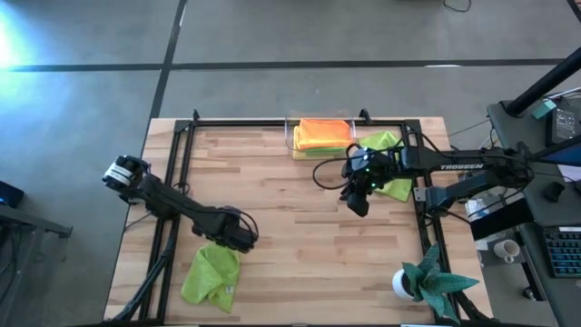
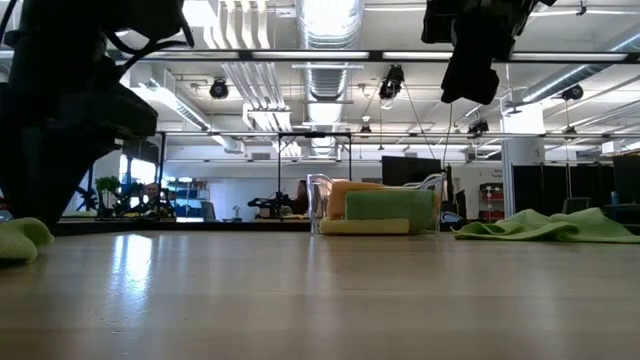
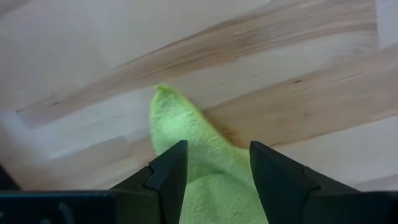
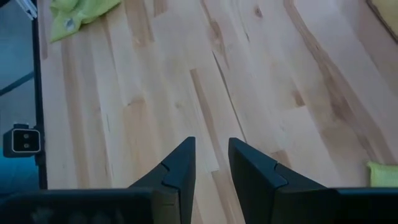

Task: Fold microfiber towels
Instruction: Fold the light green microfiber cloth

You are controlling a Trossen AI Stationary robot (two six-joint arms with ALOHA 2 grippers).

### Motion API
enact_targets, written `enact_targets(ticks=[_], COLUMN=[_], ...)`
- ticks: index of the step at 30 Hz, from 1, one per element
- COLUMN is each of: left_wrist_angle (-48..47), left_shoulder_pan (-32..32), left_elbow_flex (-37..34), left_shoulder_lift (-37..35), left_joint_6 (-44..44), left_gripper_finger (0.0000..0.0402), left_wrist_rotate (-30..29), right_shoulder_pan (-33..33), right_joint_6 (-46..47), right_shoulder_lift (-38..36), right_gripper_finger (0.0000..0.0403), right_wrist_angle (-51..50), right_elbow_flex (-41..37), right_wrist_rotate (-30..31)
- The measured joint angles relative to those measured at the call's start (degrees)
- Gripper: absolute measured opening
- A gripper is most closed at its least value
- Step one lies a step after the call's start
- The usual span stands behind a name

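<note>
The big wooden table [image 1: 300,218] holds everything. At its far edge sits a clear bin [image 1: 292,134] with folded towels stacked in it, an orange towel [image 1: 324,133] on top of a yellow one [image 1: 309,151]. Just beside the bin, on the right, a lime green towel [image 1: 388,163] lies loose and flat. Another green towel [image 1: 211,275] sits in a rumpled heap near the front left of the table.

The left gripper [image 3: 217,177] hangs low over that heap. Its jaws stand partly open with a point of the soft cloth between them, but they do not pinch it yet. If the jaws close on only that thin tip, the fuzzy cloth could slip out, or the heap could drag and bunch up more.

The right gripper [image 4: 211,168] hovers above bare wood in the middle of the table, next to the flat green towel. Its jaws are partly open and hold nothing.

A small plant [image 1: 427,282] in a white pot stands at the front right corner.
</note>
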Motion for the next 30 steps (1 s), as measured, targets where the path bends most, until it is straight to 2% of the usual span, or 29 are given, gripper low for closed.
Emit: enact_targets(ticks=[18, 25, 30], left_wrist_angle=[1.02, 4.88, 7.24], left_shoulder_pan=[-1.11, -1.04, -0.98], left_elbow_flex=[-2.49, -3.25, -4.06], left_shoulder_lift=[1.66, 2.62, 3.61], left_joint_6=[-0.08, -0.08, 0.58], left_gripper_finger=[0.0157, 0.0157, 0.0134], left_wrist_rotate=[0.07, 0.04, 0.06], right_shoulder_pan=[0.00, 0.00, 0.00], right_joint_6=[-0.02, 0.00, 0.00], right_shoulder_lift=[0.00, 0.00, 0.00], right_gripper_finger=[0.0093, 0.0093, 0.0093], right_wrist_angle=[3.44, 3.44, 3.46], right_elbow_flex=[0.00, 0.00, 0.00], right_wrist_rotate=[0.90, 1.57, 1.56])
